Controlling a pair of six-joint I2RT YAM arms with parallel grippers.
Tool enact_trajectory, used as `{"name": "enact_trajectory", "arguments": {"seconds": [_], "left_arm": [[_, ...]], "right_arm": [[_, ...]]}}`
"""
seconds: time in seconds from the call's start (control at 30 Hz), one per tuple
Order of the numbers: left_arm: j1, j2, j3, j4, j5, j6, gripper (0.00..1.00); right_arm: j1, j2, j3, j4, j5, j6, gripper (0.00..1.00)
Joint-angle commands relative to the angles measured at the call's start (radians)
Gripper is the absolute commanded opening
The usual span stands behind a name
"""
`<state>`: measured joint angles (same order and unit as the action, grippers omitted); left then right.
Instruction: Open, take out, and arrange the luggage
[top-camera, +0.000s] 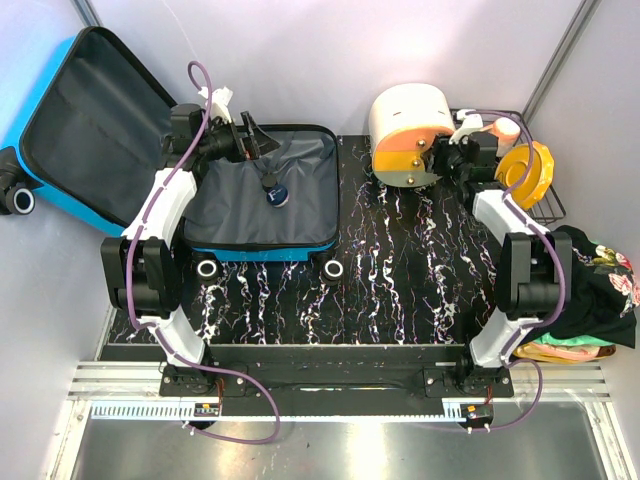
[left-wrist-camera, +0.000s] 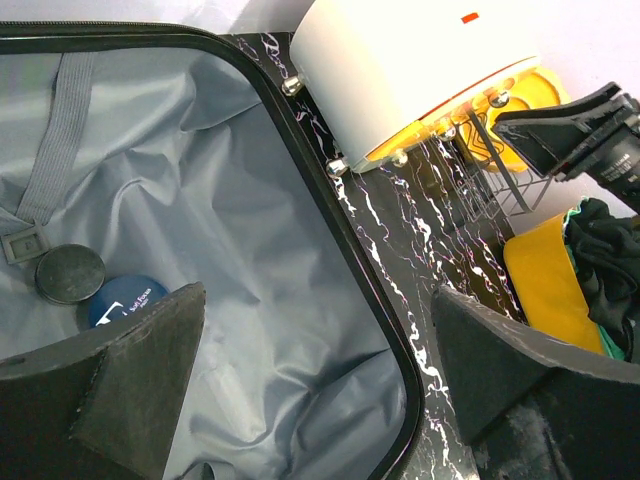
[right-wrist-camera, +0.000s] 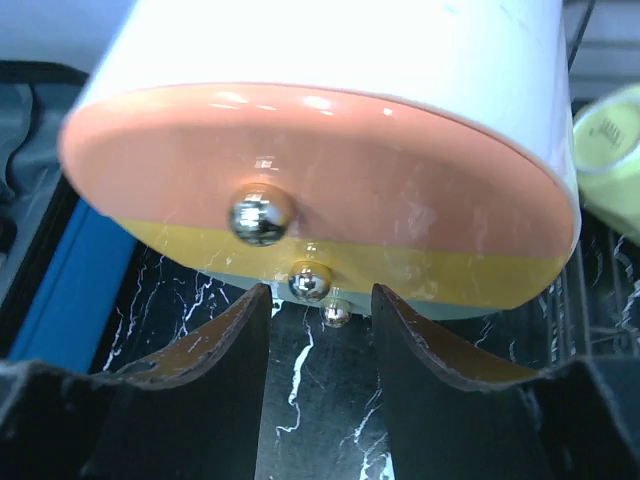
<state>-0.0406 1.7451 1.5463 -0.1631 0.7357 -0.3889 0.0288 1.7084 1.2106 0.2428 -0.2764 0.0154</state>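
The bright-blue suitcase (top-camera: 262, 245) lies open at the left of the black marble table. Its lid (top-camera: 85, 110) leans back against the left wall, and the base shows its grey lining (top-camera: 300, 190). A round blue tin (top-camera: 278, 193) and a dark disc (left-wrist-camera: 70, 273) lie on the lining (left-wrist-camera: 250, 230). My left gripper (top-camera: 260, 140) is open and empty, over the back part of the base. In the left wrist view its fingers (left-wrist-camera: 140, 370) straddle the suitcase's black rim (left-wrist-camera: 385, 330). My right gripper (right-wrist-camera: 320, 300) is open, with its fingertips on either side of the lowest metal knob (right-wrist-camera: 337, 312) of the drawer box.
The white-and-orange round drawer box (top-camera: 408, 135) lies on its side at the back right, with its knobs facing my right gripper (top-camera: 442, 158). A yellow basin (top-camera: 527, 172) sits in a wire rack to the right of it. Dark and coloured clothes (top-camera: 592, 280) are piled at the right edge. Two suitcase wheels (top-camera: 333, 268) point toward the front.
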Motion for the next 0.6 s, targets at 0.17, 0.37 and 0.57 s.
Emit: {"name": "enact_trajectory", "arguments": {"seconds": [0.17,0.37,0.57], "left_arm": [[0.007,-0.030,0.025,0.022,-0.019,0.036,0.99],[0.010,-0.032,0.011,0.020,-0.030,0.027,0.99],[0.011,-0.029,0.011,0.013,-0.036,0.024,0.99]], "right_arm": [[-0.021,0.123,0.101,-0.050,-0.027,0.287,0.57],[-0.020,0.183,0.132,-0.020,-0.043,0.363,0.59],[-0.020,0.238,0.185,-0.002,-0.037,0.428,0.58]]}}
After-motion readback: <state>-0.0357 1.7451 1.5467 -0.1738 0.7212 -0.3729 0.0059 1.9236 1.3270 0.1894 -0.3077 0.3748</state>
